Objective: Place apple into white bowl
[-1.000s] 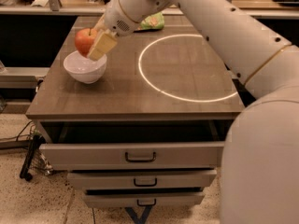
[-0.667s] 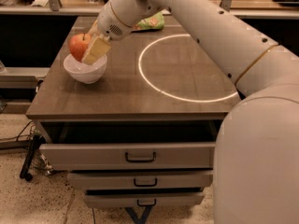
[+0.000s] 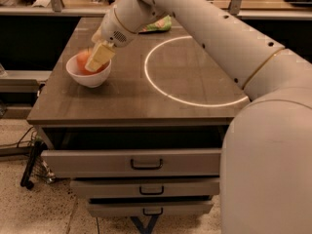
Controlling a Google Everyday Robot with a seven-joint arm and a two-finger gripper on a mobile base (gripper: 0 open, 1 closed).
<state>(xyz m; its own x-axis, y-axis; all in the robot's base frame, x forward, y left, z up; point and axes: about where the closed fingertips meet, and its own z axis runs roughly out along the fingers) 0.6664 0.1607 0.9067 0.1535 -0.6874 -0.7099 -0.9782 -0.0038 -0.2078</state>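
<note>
The red-orange apple (image 3: 82,60) sits low inside the white bowl (image 3: 90,78), which stands near the left edge of the brown tabletop (image 3: 126,99). My gripper (image 3: 91,61) reaches down from the upper right into the bowl and is open at the apple. One cream finger (image 3: 100,56) lies across the apple's right side; the other finger is hidden behind the apple. The apple's lower part is hidden by the bowl's rim.
A green crumpled bag (image 3: 158,25) lies at the back of the table, partly behind my arm. A bright ring of light (image 3: 146,77) marks the table's right half. Below the tabletop, three drawers (image 3: 131,163) stand pulled out toward the front.
My gripper has moved down and slightly left with the apple, from above the bowl's rim to inside the bowl. The bowl has not moved.
</note>
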